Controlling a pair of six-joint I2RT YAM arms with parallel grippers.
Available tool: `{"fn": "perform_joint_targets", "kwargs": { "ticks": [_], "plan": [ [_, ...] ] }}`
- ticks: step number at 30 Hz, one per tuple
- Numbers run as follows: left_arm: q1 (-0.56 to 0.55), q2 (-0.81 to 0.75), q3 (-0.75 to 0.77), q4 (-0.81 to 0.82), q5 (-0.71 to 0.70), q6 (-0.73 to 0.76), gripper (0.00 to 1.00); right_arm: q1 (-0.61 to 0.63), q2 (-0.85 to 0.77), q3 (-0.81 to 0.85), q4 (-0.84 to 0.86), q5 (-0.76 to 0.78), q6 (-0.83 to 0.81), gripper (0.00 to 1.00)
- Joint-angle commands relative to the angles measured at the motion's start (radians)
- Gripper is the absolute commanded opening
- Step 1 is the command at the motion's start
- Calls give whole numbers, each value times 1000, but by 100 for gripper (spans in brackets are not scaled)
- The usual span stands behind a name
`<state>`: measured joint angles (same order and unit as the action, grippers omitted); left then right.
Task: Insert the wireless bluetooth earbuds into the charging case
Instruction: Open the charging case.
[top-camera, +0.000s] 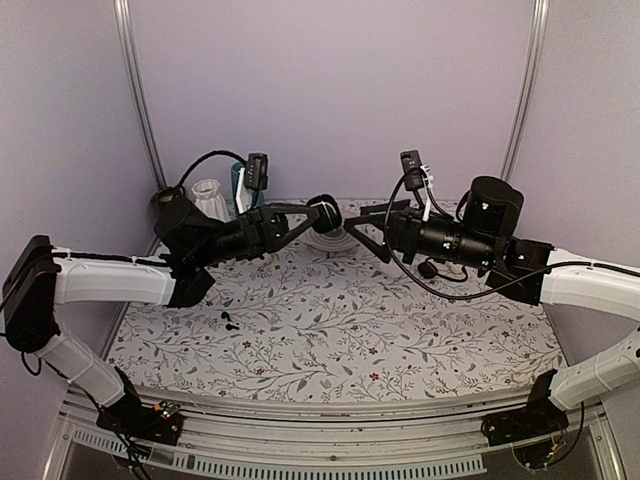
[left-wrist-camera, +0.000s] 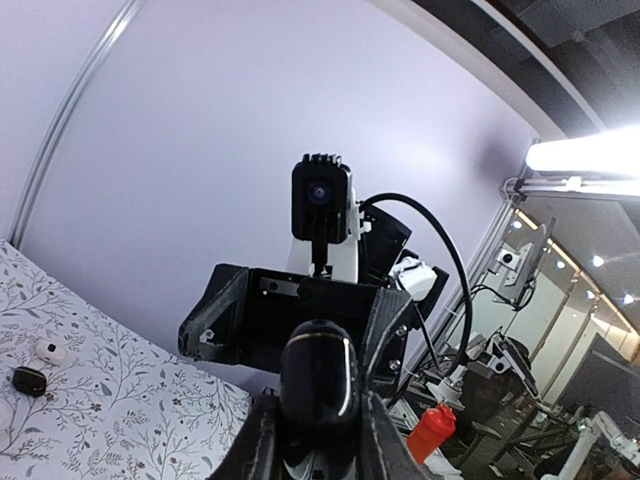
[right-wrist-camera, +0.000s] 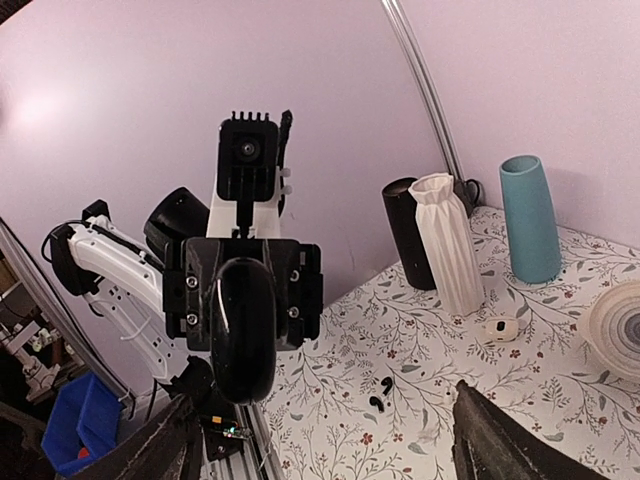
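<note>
**Mia:** Where are the earbuds (top-camera: 228, 320)?

**Tom:** Down on the flowery cloth (top-camera: 400, 340). They are two tiny black specks, close together, on the left arm's side. Nothing is touching them.

**Mia:** And the charging case (left-wrist-camera: 318, 375)?

**Tom:** Up in the air, over the middle of the table. The left gripper (left-wrist-camera: 320, 440) has its fingers squeezed tight on it. From the right wrist camera it looks tall, standing up and down. Its lid looks shut, but I can't be sure.

**Mia:** What about the right gripper (top-camera: 353, 224)?

**Tom:** It is just beside the case and faces it. Its fingers are wide apart and there is nothing in them.

**Mia:** So who should get the earbuds?

**Tom:** The left one, I think, once the right one has taken the case from it. The earbuds are down and to the left of its fingers, nearer the left arm. It would have to reach down. They are too small to tell which way their stems point.
</note>
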<state>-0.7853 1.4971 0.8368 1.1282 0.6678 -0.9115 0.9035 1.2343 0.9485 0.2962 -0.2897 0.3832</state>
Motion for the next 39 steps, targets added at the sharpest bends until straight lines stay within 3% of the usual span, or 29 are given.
{"fn": "perform_joint_targets", "kwargs": {
  "ticks": [1, 13, 21, 31, 39],
  "plan": [
    [-22, 22, 4, 83, -31, -32, 0, 8, 26, 25, 88, -5, 33, 87],
    [-36, 35, 27, 81, -14, -36, 0, 9, 71, 63, 62, 44, 50, 87],
    [-36, 14, 24, 75, -4, -30, 0, -7, 46, 65, -59, 205, 53, 87],
    [-37, 6, 19, 67, -2, -18, 0, -21, 16, 53, -65, 205, 65, 87],
    [-33, 1, 6, 56, -26, -10, 0, -17, 35, 68, -24, 92, 77, 85]
  ]
}}
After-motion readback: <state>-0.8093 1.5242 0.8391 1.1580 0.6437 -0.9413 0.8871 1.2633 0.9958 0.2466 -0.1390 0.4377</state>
